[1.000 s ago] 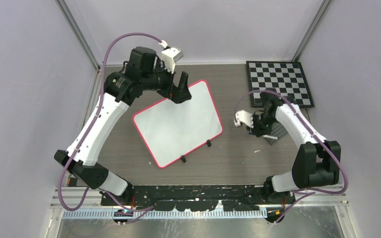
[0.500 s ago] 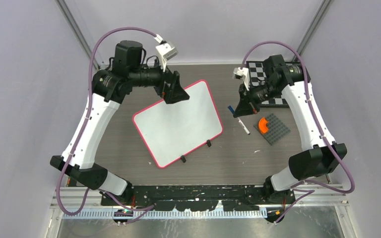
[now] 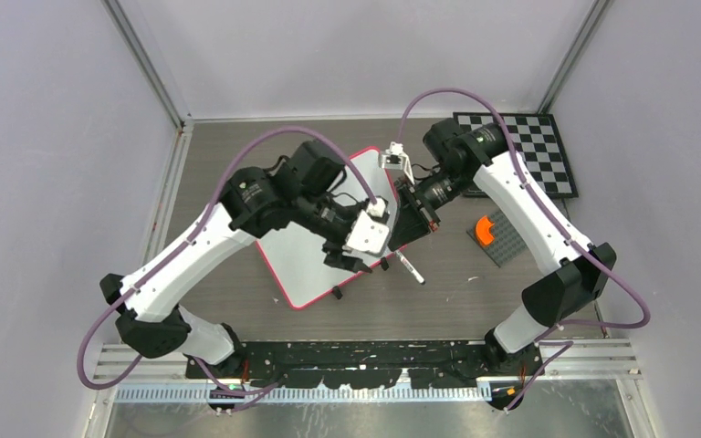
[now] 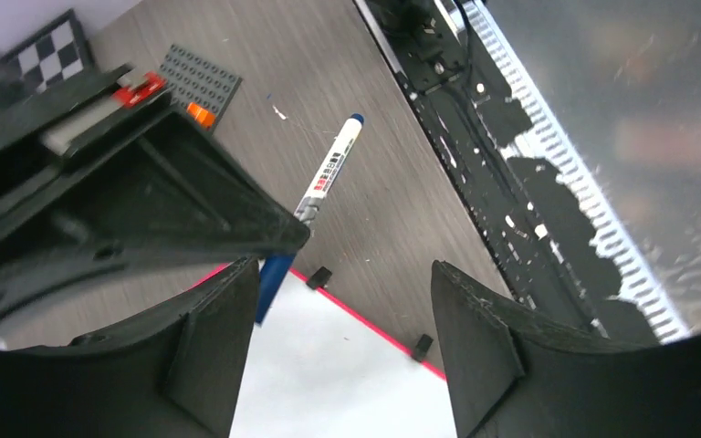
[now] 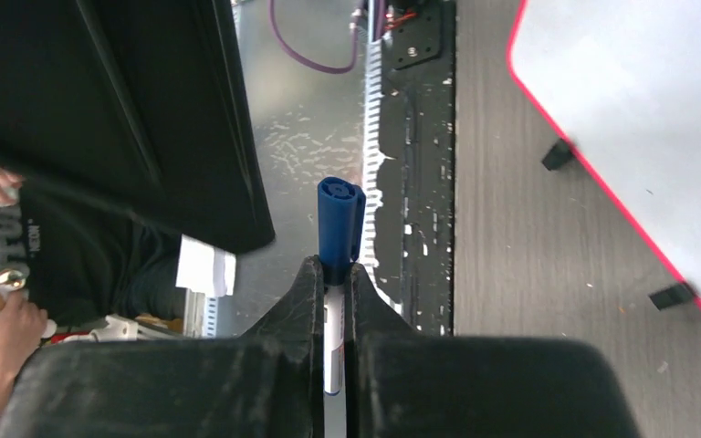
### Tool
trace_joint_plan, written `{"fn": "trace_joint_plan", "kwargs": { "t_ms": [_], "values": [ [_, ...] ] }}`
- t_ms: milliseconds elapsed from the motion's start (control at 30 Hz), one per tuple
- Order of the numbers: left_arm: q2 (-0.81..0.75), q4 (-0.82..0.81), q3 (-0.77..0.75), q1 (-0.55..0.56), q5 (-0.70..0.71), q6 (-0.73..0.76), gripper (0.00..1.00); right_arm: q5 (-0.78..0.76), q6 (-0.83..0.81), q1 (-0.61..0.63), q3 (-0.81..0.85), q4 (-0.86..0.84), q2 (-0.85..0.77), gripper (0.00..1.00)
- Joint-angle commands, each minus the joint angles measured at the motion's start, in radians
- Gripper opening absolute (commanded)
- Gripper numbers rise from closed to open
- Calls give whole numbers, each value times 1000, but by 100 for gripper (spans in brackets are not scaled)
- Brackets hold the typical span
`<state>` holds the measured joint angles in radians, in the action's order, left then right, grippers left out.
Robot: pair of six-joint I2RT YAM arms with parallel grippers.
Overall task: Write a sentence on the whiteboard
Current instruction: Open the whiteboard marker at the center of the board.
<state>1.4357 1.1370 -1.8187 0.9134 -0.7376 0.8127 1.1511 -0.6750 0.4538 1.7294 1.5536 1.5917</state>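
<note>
The whiteboard [image 3: 297,265] lies flat mid-table, largely covered by both arms. Its red rim and two black clips show in the left wrist view [image 4: 347,383] and the right wrist view [image 5: 639,109]. The sentence is out of view; the board's visible surface is blank. My right gripper [image 3: 405,239] [image 5: 333,265] is shut on a white marker [image 3: 412,270] [image 4: 330,173], whose blue cap [image 5: 340,214] sticks out past the fingertips beside the board's right edge. My left gripper [image 3: 351,258] [image 4: 345,269] hangs open over the board's near right part with the marker's cap between its fingers.
A black-and-white checkerboard [image 3: 522,146] lies at the back right. A grey studded plate [image 3: 504,239] with an orange piece [image 3: 485,228] sits right of the board. The black mounting rail [image 3: 365,351] runs along the near edge. A person's hand [image 5: 0,319] shows beyond the table.
My left gripper swung from the board's far corner to its near right edge. My right gripper carried the marker left, from beside the grey plate to the board's right edge.
</note>
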Motion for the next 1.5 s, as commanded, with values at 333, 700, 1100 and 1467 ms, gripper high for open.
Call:
{"fn": "trace_joint_plan", "kwargs": {
  "t_ms": [333, 700, 1100, 1467],
  "values": [
    [-19, -15, 62, 93, 190, 275, 54, 77, 2, 83, -46, 184, -55, 0],
    [-10, -2, 79, 121, 254, 321, 32, 94, 26, 92, -32, 181, -37, 0],
    [-30, -58, 101, 102, 292, 59, 0, 82, 136, 74, 67, 157, -7, 61],
    [-104, -224, 153, -202, 76, -418, 0, 8, 692, -125, -9, -409, -187, 85]
  ]
}}
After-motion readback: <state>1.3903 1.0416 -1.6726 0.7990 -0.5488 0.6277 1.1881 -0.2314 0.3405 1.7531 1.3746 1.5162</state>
